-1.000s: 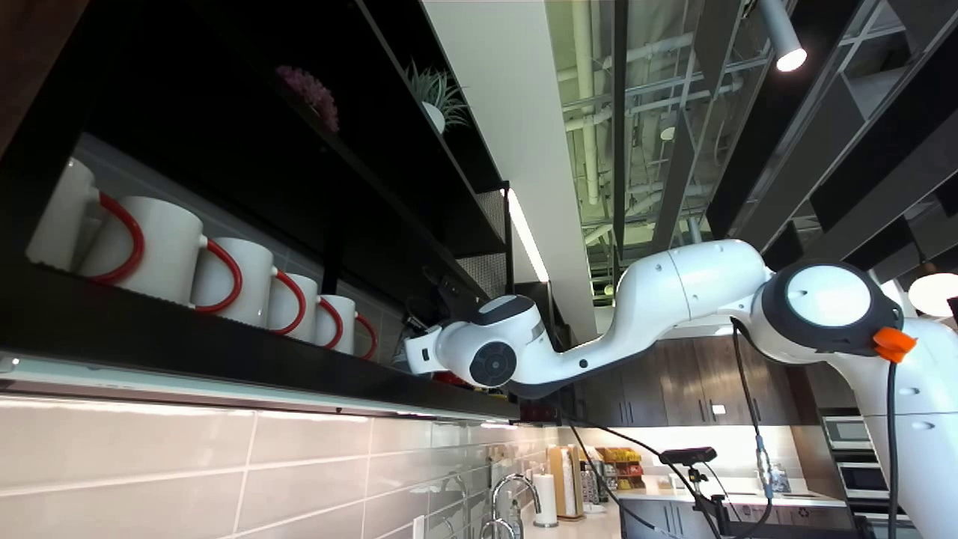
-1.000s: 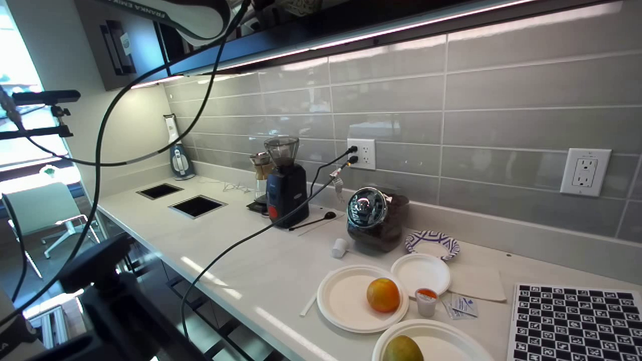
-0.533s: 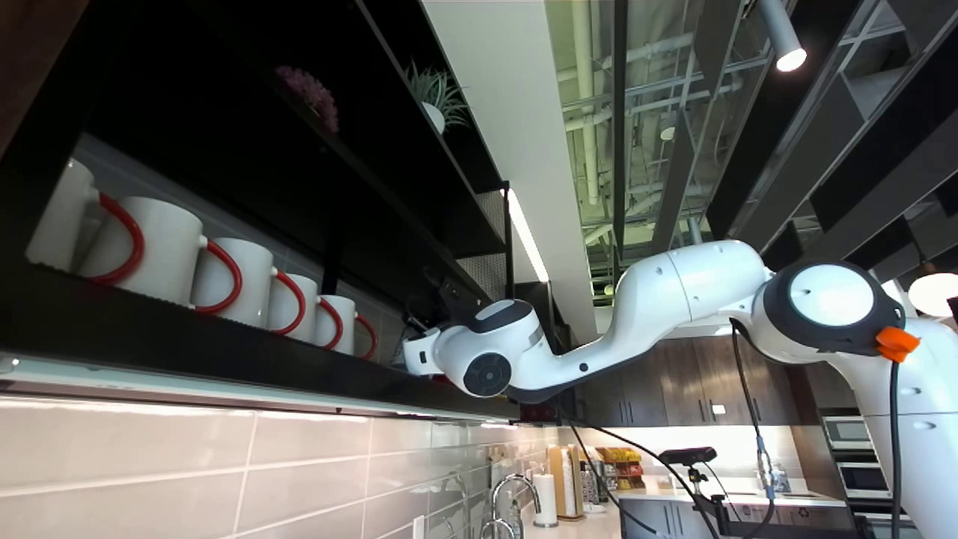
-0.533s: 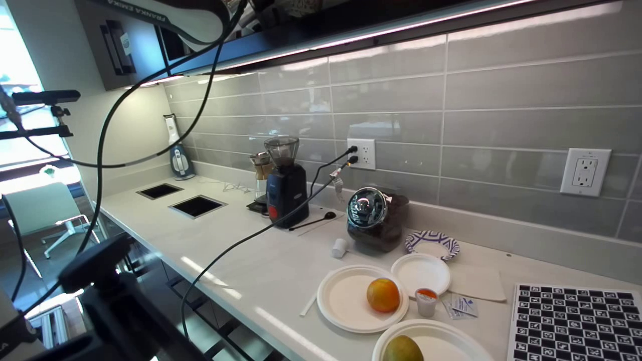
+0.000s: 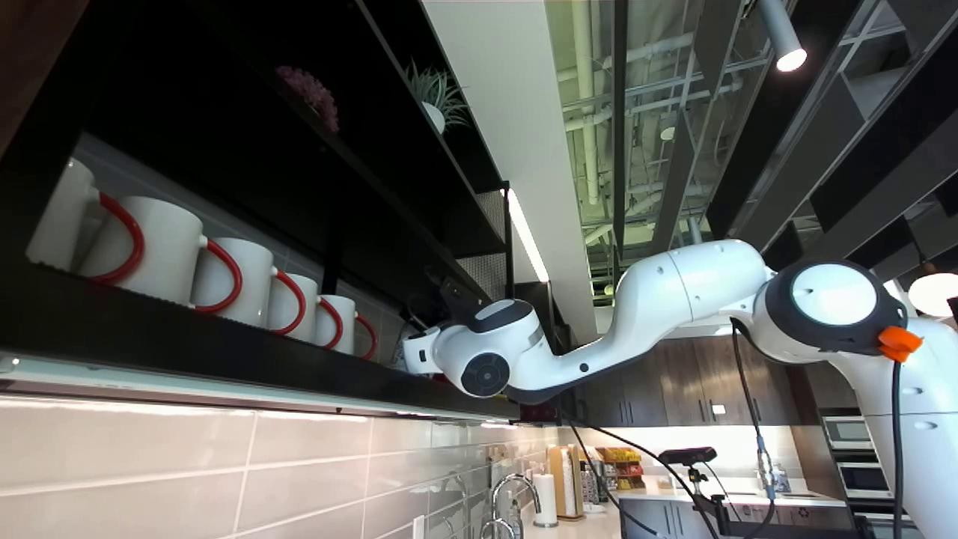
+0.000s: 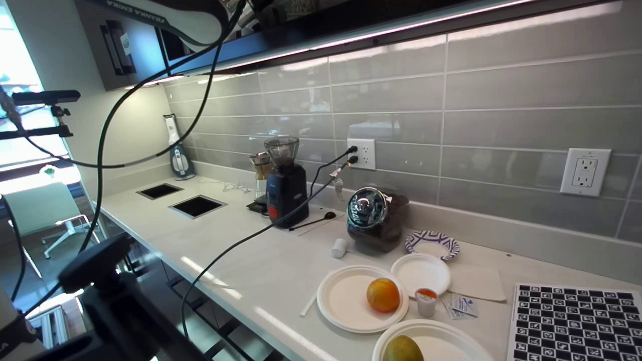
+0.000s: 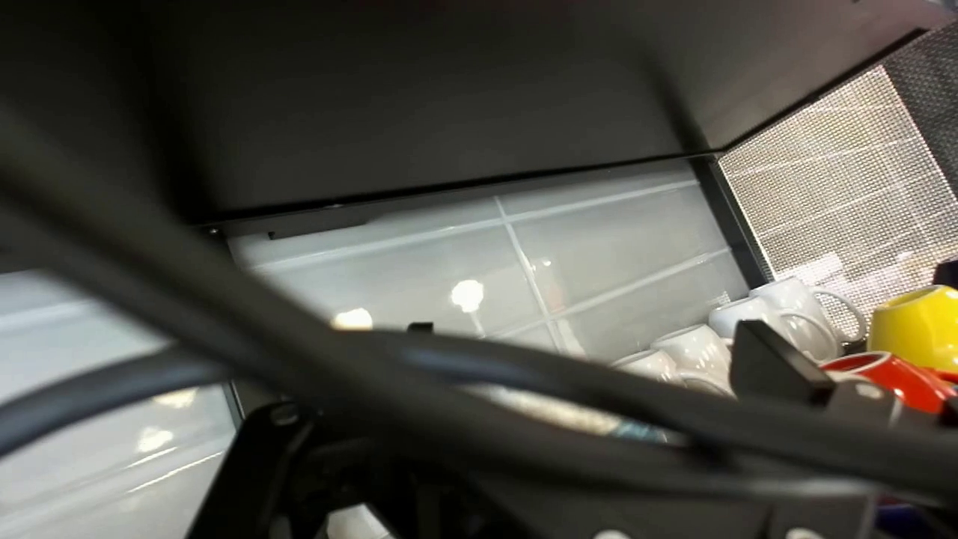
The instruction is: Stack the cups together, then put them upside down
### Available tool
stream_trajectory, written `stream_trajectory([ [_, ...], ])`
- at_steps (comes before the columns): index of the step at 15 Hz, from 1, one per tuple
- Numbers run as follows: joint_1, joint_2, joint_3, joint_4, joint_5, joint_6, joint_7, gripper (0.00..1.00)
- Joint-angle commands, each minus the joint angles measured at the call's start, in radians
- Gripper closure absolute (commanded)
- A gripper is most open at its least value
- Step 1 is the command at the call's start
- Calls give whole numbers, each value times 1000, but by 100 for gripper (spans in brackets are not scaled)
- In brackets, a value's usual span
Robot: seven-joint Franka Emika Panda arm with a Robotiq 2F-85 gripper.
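Note:
A pale and teal patterned surface of a cup point(image 7: 636, 432) shows in the wrist view through a narrow gap between blurred cables; most of it is hidden. A pale patterned object on the shelf, dim and cut by the top edge, shows in an exterior view point(image 6: 301, 7). I cannot make out a second such cup. My gripper point(image 7: 587, 340) has its two dark fingers wide apart, one left and one right of the patterned surface. Cables hide whether the fingers touch it. In an exterior view the robot's wrist point(image 5: 426, 352) reaches in over the shelf edge and hides the fingers.
The shelf point(image 5: 224, 337) holds a row of white mugs point(image 5: 251, 281) with red handles. The wrist view shows white cups point(image 7: 696, 348), a red cup point(image 7: 898, 378), a yellow cup point(image 7: 917, 326) and a shelf board point(image 7: 449, 97) overhead. Plates point(image 6: 346, 316) lie on the counter below.
The arm's wrist has shifted slightly left and down in an exterior view, mostly in the first half second. The mugs and counter things have not moved.

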State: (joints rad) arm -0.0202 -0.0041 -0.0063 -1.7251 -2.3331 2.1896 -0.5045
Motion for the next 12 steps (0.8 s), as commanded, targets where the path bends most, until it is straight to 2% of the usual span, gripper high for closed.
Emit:
stream_trajectory([
  [1,9,-36,5,-27,50,-12,2,0],
  [12,16,-143,7,-28,385,98,-29,0],
])
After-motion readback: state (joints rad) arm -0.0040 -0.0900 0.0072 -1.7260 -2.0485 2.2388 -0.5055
